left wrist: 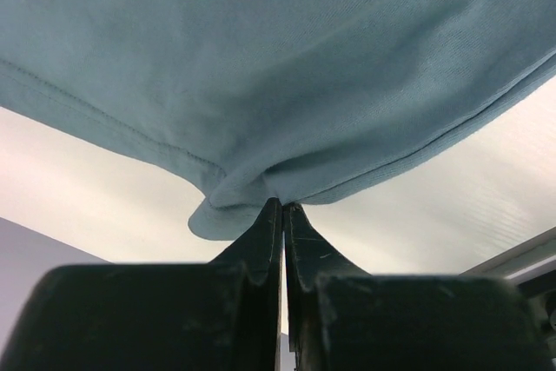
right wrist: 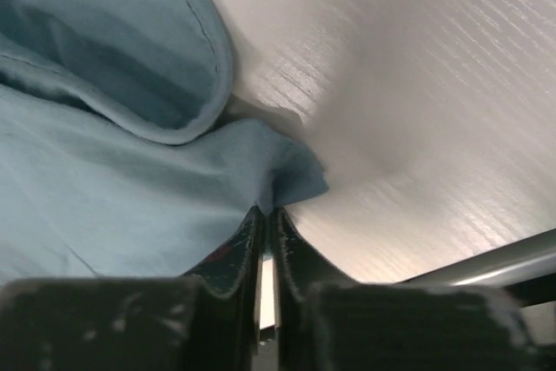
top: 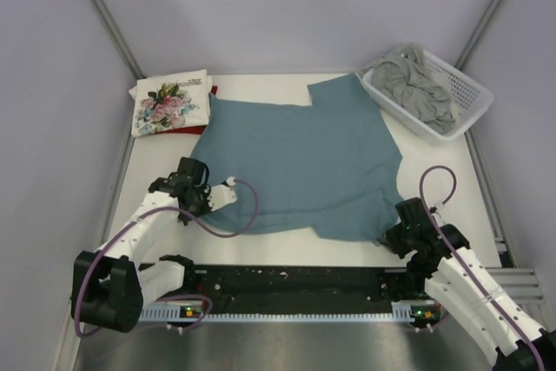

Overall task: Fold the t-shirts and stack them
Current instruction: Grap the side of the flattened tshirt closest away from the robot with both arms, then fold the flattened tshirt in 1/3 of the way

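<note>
The teal-blue t-shirt [top: 300,162] lies spread over the middle of the table. My left gripper [top: 213,200] is shut on its near-left hem, and the left wrist view shows the pinched cloth [left wrist: 261,84] at my left gripper's [left wrist: 283,204] tips. My right gripper [top: 393,234] is shut on its near-right corner, and the right wrist view shows the cloth [right wrist: 130,180] bunched at my right gripper's [right wrist: 266,209] tips. The floral white t-shirt [top: 169,103] lies folded at the back left on the dark red t-shirt [top: 193,129]. The grey t-shirt [top: 417,89] lies crumpled in the basket.
The white lattice basket [top: 473,93] stands at the back right. Grey walls and metal rails [top: 104,15] close in the table on the left, right and back. A black strip [top: 295,288] runs along the near edge between the arm bases.
</note>
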Robot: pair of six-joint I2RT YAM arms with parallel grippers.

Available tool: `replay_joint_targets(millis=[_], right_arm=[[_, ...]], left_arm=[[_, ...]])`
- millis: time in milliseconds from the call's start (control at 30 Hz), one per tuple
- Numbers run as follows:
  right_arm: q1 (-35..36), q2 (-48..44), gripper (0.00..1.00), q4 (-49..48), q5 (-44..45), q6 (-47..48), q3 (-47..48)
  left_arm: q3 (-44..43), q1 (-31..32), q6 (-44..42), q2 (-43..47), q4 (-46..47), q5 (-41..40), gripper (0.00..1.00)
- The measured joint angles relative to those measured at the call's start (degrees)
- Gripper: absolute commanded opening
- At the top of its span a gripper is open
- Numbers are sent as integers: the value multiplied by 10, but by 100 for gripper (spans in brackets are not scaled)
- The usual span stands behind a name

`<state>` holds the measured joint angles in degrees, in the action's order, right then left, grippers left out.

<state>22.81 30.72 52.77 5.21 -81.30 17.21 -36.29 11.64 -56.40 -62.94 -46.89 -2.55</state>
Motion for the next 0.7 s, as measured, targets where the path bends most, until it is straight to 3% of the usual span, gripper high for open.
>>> replay_joint_targets(millis=[300,533,700], right_arm=[[1,-41,0,14,23,22,20],[1,33,0,20,103,137,203],[1,129,0,-41,145,246,292]], left_arm=[[-16,0,13,-1,-25,-1,0],[-84,0,31,-13,-31,-4,0],[-145,0,48,-60,0,-20,0]])
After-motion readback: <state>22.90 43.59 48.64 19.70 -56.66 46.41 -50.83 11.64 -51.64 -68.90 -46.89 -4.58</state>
